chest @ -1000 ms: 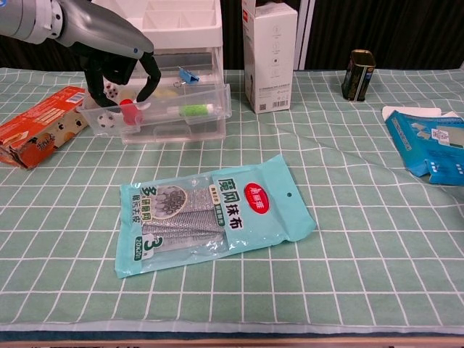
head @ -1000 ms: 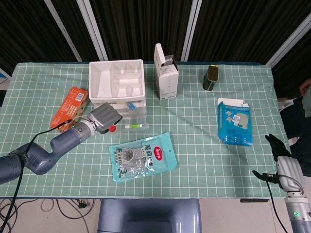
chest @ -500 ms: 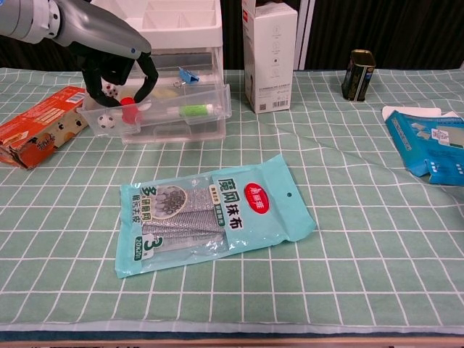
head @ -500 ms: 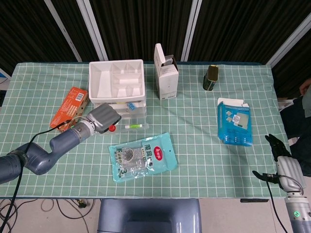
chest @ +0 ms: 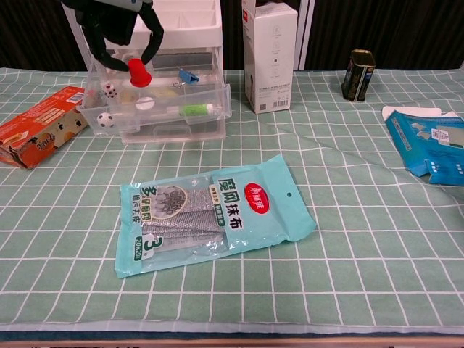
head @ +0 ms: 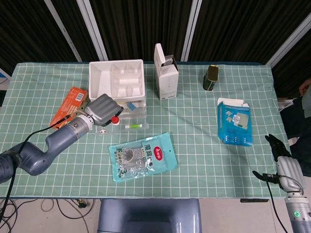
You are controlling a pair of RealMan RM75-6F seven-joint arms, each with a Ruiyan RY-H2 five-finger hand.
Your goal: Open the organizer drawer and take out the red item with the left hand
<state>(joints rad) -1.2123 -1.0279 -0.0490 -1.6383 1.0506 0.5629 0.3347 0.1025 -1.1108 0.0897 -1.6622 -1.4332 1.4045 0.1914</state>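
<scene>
Left hand (chest: 122, 29): fingers curled around the red item (chest: 138, 69), holding it in the air above the open organizer drawer (chest: 163, 110). Drawer holds a green tube (chest: 193, 110) and small balls. Right hand (head: 281, 158): at the table's 4 o'clock edge, fingers apart, holding nothing.

Teal cloth packet (chest: 214, 212) on checked tablecloth (chest: 362, 239), white carton (chest: 270, 54), dark tin (chest: 358, 75), blue box (head: 234, 123), orange box (chest: 38, 125)

teal pouch (chest: 214, 214) below my fingers: "3" in a white circle, "20x20" along its edge, large Chinese characters | red oval badge: too small to read | other boxes' print: unreadable to me
</scene>
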